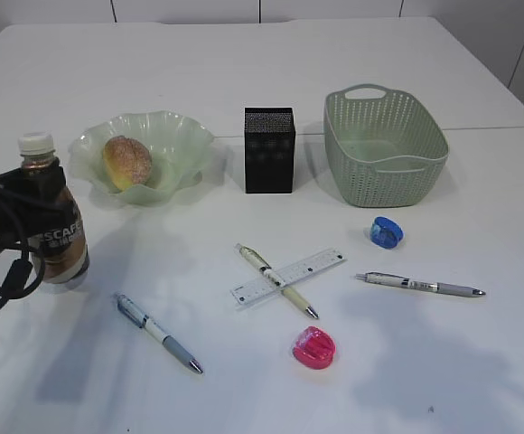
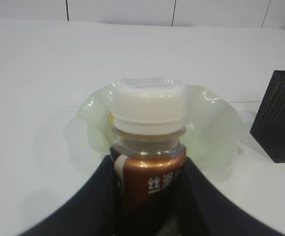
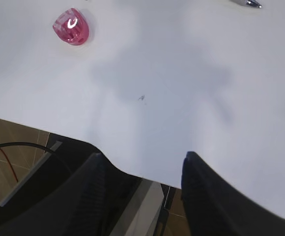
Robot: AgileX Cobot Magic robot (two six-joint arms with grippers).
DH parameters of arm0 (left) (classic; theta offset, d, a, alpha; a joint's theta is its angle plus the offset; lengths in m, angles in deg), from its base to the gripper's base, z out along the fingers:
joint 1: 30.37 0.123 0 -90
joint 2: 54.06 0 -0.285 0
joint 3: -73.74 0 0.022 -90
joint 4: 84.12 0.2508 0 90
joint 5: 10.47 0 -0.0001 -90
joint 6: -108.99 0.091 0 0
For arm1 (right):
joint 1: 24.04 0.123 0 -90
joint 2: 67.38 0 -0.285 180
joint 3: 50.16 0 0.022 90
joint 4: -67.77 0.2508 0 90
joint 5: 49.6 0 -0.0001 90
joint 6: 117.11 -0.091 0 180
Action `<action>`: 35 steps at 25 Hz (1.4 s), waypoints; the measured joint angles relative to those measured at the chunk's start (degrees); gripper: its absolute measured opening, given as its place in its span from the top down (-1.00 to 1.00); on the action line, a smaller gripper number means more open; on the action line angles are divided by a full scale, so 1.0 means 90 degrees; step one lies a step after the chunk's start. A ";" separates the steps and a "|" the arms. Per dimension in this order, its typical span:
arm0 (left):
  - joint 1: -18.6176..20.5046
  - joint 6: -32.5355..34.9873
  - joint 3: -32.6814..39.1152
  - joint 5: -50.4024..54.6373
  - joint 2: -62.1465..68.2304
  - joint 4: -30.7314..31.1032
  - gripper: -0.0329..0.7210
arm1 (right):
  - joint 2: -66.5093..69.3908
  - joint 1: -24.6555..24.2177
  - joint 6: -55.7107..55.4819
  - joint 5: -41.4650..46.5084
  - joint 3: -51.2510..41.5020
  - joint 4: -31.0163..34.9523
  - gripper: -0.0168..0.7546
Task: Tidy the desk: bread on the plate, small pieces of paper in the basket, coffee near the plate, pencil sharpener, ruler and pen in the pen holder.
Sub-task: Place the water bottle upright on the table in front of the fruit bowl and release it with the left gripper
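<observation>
- Left gripper [image 2: 147, 196]: closed on the coffee [image 1: 52, 221], 1 dark finger on each side of the bottle below the neck. Bottle upright, at the left edge of the desk [image 1: 244, 63], near the plate [image 1: 145, 155] but apart from it. Whether its base rests on the desk, cannot tell.
- Right gripper [image 3: 142, 182]: jaws standing apart, nothing between them, hanging over the near desk edge, well apart from all objects.
- Risk: the grip sits high on a tall, smooth bottle; a quick release or a sideways tug would likely tip it toward the plate's ruffled rim.
- Risk: setting it too close could knock the thin glass rim and shift the bread [image 1: 127, 163], which lies in the plate.
- Risk: the cream pen [image 1: 276, 280] lies crossed over the ruler [image 1: 289, 276]; picking either one would probably drag the other.
- Risk: the ruler is flat and clear, so fingers may slide off it.
- Count: 1 bottle, 1 plate, 1 bread, 1 pen holder [image 1: 269, 149], 1 basket [image 1: 384, 145], 1 ruler.
- Count: 3 pens, adding the blue-grey pen [image 1: 156, 332] and silver pen [image 1: 420, 285].
- Count: 2 sharpeners, blue sharpener [image 1: 386, 231] and pink sharpener [image 1: 314, 347].
- Count: 0 paper wads visible on the desk; basket interior only partly seen.
</observation>
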 joint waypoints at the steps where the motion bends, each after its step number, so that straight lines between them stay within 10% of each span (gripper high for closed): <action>1: 0.0000 0.0000 0.0000 0.0000 0.0029 0.0000 0.32 | 0.0000 0.0000 0.0000 -0.0007 0.0000 0.0000 -0.10; 35: 0.0152 0.0013 -0.0669 -0.0056 0.0766 -0.0375 0.31 | 0.0000 0.0000 0.0045 -0.0092 0.0000 0.0026 -0.10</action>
